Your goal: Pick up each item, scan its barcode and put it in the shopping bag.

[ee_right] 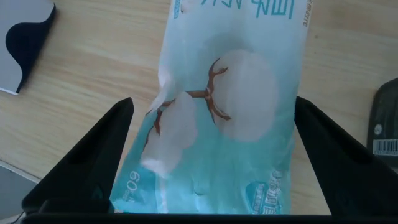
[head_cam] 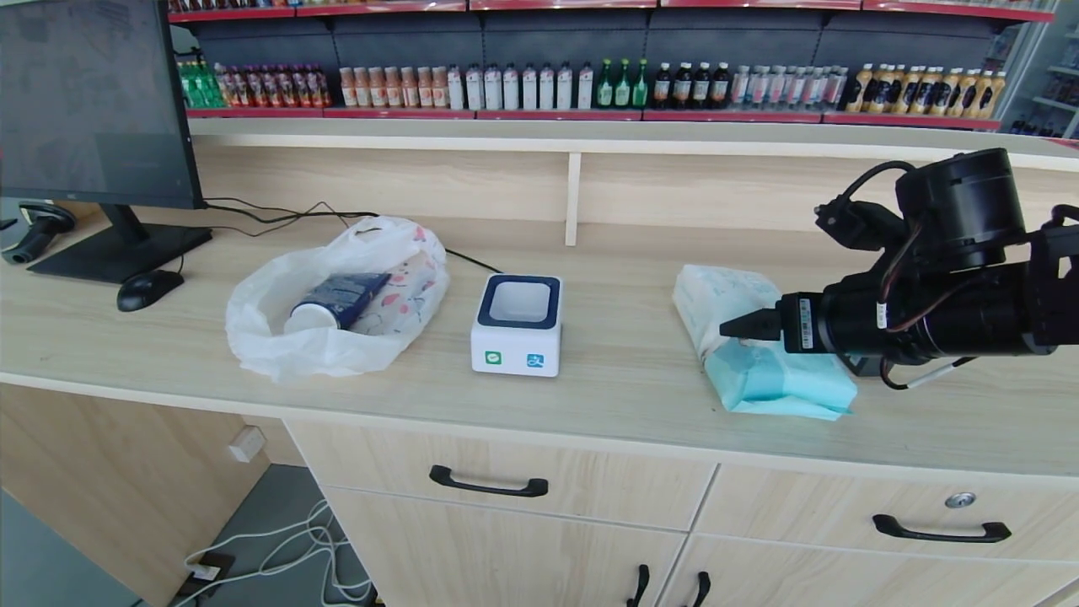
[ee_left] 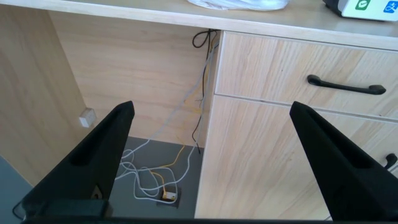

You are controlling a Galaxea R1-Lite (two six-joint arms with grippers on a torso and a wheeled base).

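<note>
My right gripper (ee_right: 212,106) is spread wide and holds nothing. Its two fingers stand either side of the teal-and-white soft plastic pack of tissues (ee_right: 230,112), which lies flat on the pale wooden counter (head_cam: 624,371). I reach in from the right, over the pack's middle (head_cam: 759,371). The pack's long axis runs far to near, drifting a little right at the near end, so my jaws already sit across its narrow width. I judge that a straight drop and a close would take it. I cannot tell whether my pads touch it yet. To its left sits the white cube scanner with the dark blue rim (head_cam: 516,324). Farther left is the white plastic shopping bag (head_cam: 333,295). My left gripper (ee_left: 211,109), open and empty, hangs low by the cabinet front, well apart from the pack.
</note>
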